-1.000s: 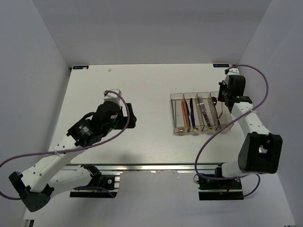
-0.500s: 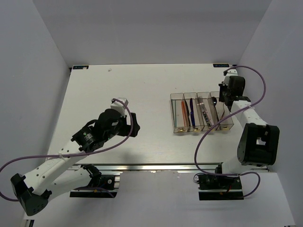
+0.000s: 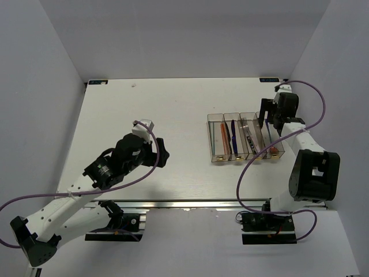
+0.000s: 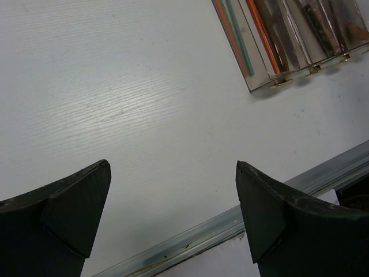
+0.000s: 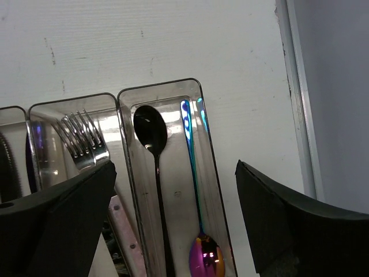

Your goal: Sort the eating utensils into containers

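The containers (image 3: 214,124) are clear narrow bins in a row at the table's right. They hold orange and teal chopsticks (image 3: 223,138), blue and black knives (image 3: 233,134), silver forks (image 3: 247,128) and spoons (image 3: 268,138), each kind in its own bin. My right gripper (image 3: 270,118) hangs open over the rightmost bin (image 5: 158,85). In that bin lie a black spoon (image 5: 151,130) and an iridescent spoon with a purple bowl (image 5: 206,257), and nothing touches the right gripper's (image 5: 174,173) fingers. The forks (image 5: 83,141) fill the neighbouring bin. My left gripper (image 3: 159,151) is open and empty over bare table.
In the left wrist view, the left gripper (image 4: 173,167) hovers near the table's metal front rail (image 4: 219,222), with the containers (image 4: 259,75) at the upper right. The table's right edge (image 5: 300,115) runs close beside the last bin.
My right gripper has gone from shut to open above the rightmost bin. The left arm has drawn back slightly toward the near edge.
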You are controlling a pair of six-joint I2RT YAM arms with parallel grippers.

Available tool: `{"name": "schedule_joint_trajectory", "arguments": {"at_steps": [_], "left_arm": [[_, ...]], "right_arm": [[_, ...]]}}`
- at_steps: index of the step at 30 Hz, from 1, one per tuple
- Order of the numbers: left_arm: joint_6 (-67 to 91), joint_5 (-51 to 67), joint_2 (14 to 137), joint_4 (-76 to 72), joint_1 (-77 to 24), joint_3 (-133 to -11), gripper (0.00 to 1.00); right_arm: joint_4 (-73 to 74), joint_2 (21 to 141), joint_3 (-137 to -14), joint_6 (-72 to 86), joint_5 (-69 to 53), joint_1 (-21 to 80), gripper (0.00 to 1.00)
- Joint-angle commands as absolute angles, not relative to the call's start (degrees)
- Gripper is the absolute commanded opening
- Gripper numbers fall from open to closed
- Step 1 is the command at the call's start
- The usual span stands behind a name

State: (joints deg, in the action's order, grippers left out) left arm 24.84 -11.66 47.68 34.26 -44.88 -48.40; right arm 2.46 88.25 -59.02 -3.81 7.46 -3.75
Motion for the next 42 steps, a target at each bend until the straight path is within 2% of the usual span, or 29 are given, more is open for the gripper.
{"name": "schedule_joint_trajectory", "arguments": {"at_steps": [1, 5, 6, 7, 10, 14, 18, 24, 33, 42], "left_arm": [[24.7, -14.8, 47.5, 34.0, -45.2, -48.6, 0.98], [29.1, -30.2, 50.8, 38.5, -45.1, -53.4, 0.98], [32.1, -39.3, 54.1, 40.1, -45.1, -55.2, 0.98], [33.6, -43.4, 55.8, 41.9, -44.4, -57.1, 0.98], [35.2, -50.4, 60.3, 44.7, -39.6, -64.2, 0.98], [30.4, -42.9, 59.6, 38.9, -28.2, -67.8, 0.98], [25.8, -48.2, 58.5, 38.8, -27.3, -70.0, 0.98], [25.6, -53.3, 45.6, 40.6, -27.3, -67.3, 0.98], [27.1, -53.4, 35.3, 48.3, -27.3, -65.2, 0.98], [26.3, -51.9, 33.9, 47.9, -27.3, -63.1, 0.98]], "right_arm": [[2.2, 84.2, -59.9, -0.9, 8.3, -3.9, 0.89], [8.9, 78.4, -63.3, 6.2, 5.8, -2.5, 0.89], [12.0, 76.7, -63.5, 7.0, 4.1, -2.1, 0.89], [13.7, 72.9, -63.9, 8.3, 2.9, -1.7, 0.89], [19.5, 64.6, -64.1, 10.8, -0.3, -0.4, 0.89], [28.8, 55.1, -66.4, 10.2, -1.7, 1.8, 0.89], [34.5, 43.6, -67.9, 6.9, -0.4, 1.8, 0.89], [42.8, 32.8, -68.0, 6.4, -3.7, 1.8, 0.89], [47.6, 27.9, -68.4, 6.0, -0.4, 4.4, 0.89], [46.2, 26.9, -65.7, 6.4, -1.1, 4.5, 0.9]]}}
